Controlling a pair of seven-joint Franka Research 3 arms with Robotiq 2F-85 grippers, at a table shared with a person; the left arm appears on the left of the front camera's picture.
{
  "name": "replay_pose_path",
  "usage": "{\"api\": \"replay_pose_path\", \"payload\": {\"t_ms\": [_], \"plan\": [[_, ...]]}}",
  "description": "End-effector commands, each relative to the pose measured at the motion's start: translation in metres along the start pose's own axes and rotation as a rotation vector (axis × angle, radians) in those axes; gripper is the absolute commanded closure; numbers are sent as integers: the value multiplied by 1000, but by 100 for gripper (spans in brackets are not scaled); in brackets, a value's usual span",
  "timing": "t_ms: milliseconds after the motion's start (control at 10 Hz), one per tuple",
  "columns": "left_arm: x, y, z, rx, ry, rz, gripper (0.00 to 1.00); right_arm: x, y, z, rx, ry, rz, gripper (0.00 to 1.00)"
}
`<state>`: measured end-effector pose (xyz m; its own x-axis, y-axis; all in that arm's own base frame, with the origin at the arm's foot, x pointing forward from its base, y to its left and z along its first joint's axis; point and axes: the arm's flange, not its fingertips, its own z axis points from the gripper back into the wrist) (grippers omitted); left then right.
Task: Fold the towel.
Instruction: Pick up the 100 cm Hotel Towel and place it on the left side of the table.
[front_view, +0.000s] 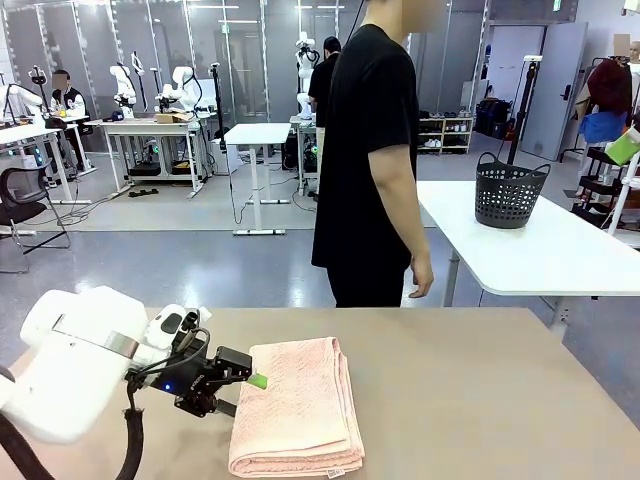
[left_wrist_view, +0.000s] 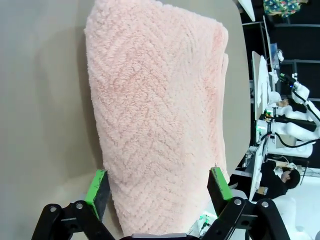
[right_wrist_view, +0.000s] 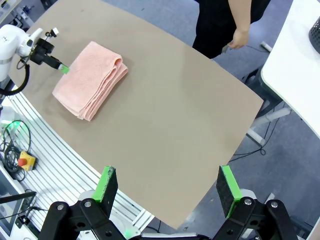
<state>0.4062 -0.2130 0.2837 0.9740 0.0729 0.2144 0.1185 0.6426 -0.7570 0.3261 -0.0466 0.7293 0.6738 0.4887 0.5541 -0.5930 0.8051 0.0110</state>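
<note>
Two grippers stand with jaws fully spread and nothing held. The left gripper (front_view: 252, 380) sits low at the near left of the table (front_view: 480, 390), one green pad at the left edge of the towel (front_view: 295, 405); in its wrist view the green pads (left_wrist_view: 97, 186) stand on either side of the towel's near end, and contact cannot be confirmed. The towel, salmon-pink with a herringbone weave, lies folded in several layers, flat on the table left of centre, a small label at its near right corner. The right gripper (right_wrist_view: 167, 190) hangs high above the table, well apart from the towel (right_wrist_view: 90, 80). A person (front_view: 372, 160) in black stands at the far side, one hand (front_view: 421, 279) hanging down. A dark perforated basket (front_view: 508, 192) rests on a white table (front_view: 560, 250) beyond.
</note>
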Motion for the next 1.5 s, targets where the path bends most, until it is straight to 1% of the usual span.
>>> {"api": "replay_pose_path", "payload": {"t_ms": [0, 200, 300, 400, 500, 600, 800, 900, 1000, 1100, 1400], "plan": [[0, 6, -18, -27, -21, -9, 0, -1, 0, 0, -7, 4, -6, 0], [0, 9, -24, -71, -15, 5, 0, -1, 0, 0, -7, 4, -6, 0], [-1, 12, -24, -89, -29, 12, 0, -1, 0, 0, -7, 4, -6, 0], [-1, 14, -23, -96, -33, 0, 47, -1, 0, 0, -7, 4, -6, 0], [-1, 15, -22, -110, -37, 1, 60, -1, 0, 0, -7, 4, -6, 0], [-1, 16, -21, -110, -39, 2, 100, -1, 0, 0, -7, 4, -6, 0], [1, 17, -18, -114, -28, 9, 100, -1, 0, 0, -7, 4, -6, 0], [3, 16, -14, -112, -38, 1, 88, -1, 0, 0, -7, 4, -6, 0], [4, 17, -12, -110, -39, -1, 98, -1, 0, 0, -7, 4, -6, 0], [4, 17, -10, -112, -38, 0, 100, -1, 0, 0, -7, 4, -6, 0], [5, 26, 5, -137, -47, 4, 100, -1, 0, 0, -7, 4, -6, 0]]}}
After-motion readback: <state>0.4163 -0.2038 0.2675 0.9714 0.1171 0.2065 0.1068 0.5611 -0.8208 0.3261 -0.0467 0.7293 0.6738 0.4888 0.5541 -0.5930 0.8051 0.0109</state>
